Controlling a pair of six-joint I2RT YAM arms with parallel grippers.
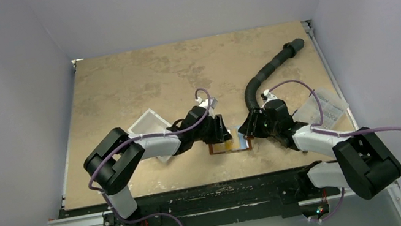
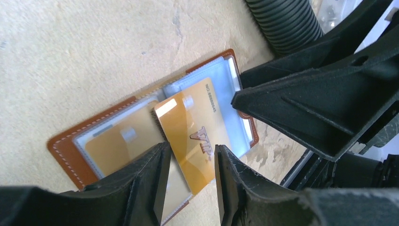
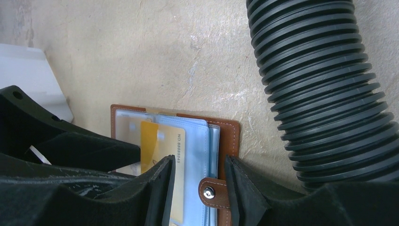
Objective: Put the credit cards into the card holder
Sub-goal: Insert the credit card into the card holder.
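Note:
The brown card holder (image 2: 66, 150) lies open on the table between both grippers, clear sleeves up; it also shows in the top view (image 1: 217, 150) and the right wrist view (image 3: 230, 136). A gold credit card (image 2: 195, 134) marked VIP sits straight, partly tucked into a right sleeve, part sticking out toward the left sleeves. A second gold card (image 2: 117, 146) sits inside a left sleeve. My left gripper (image 2: 188, 174) is open, its fingers either side of the VIP card's near end. My right gripper (image 3: 197, 188) is part shut, straddling the right sleeves and the snap tab (image 3: 211, 192).
A black corrugated hose (image 3: 320, 84) lies just right of the card holder and runs to the back right (image 1: 268, 70). A clear-and-white box (image 1: 147, 124) sits left of my left gripper. A clear packet (image 1: 326, 106) lies at the right edge.

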